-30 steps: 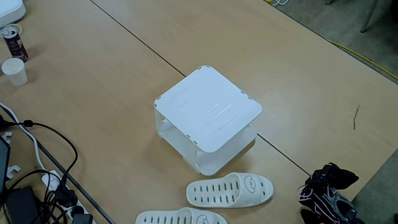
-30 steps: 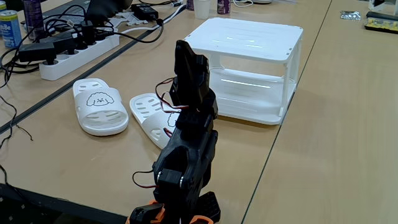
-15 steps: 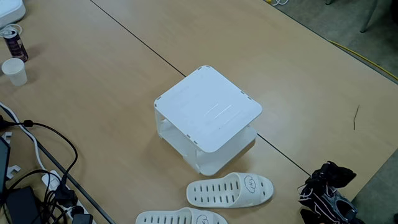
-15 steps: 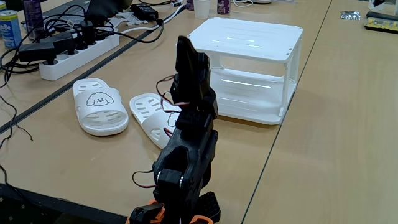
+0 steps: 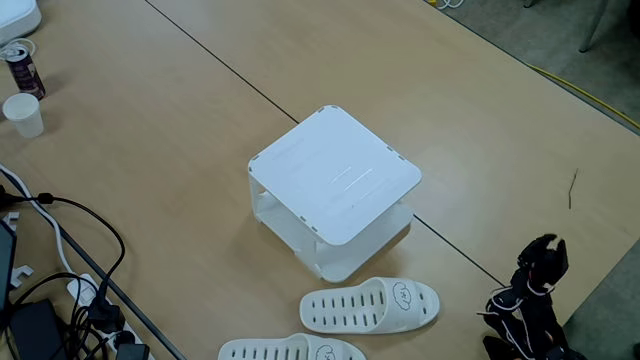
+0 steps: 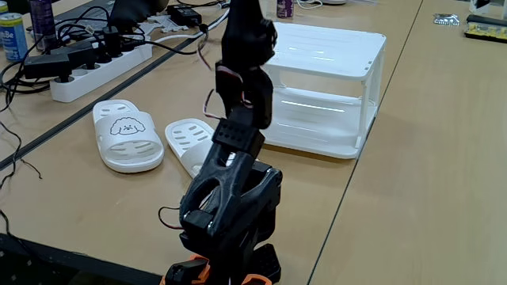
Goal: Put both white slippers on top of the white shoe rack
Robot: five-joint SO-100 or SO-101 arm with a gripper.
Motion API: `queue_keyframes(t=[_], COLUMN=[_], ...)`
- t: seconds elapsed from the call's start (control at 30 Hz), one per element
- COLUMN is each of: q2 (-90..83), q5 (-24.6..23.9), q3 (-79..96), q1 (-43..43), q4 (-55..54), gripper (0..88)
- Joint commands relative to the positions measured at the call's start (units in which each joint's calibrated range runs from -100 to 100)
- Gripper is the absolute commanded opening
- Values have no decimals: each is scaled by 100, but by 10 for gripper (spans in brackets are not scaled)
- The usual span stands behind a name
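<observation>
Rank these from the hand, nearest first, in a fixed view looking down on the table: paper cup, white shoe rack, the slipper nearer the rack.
From the hand, at the lower right:
1. Slipper, bottom centre, to its left.
2. White shoe rack, mid-table.
3. Paper cup, far left edge.

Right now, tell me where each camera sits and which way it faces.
A fixed view: mounted high, looking steeply down at the white shoe rack, with the white slippers below it in the picture and the black arm at the lower right corner.
Another fixed view: low, just behind the robot's base, looking across the table past the raised arm to the shoe rack, a slipper and a power strip.
Shared: both fixed views show the rack's bare top, both slippers on the table, and the arm.
</observation>
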Motion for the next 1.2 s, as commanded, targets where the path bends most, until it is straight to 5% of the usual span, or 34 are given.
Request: queue_keyframes(t=[0.0,0.43,0.63,1.17], q2=[102,111,111,127], q5=[42,42,42,42], q3=[-337,-779,-1320,-779], q1=[70,-13,-860,-1731], q4=[1784,6418,8325,8911], gripper=[9,8,8,8])
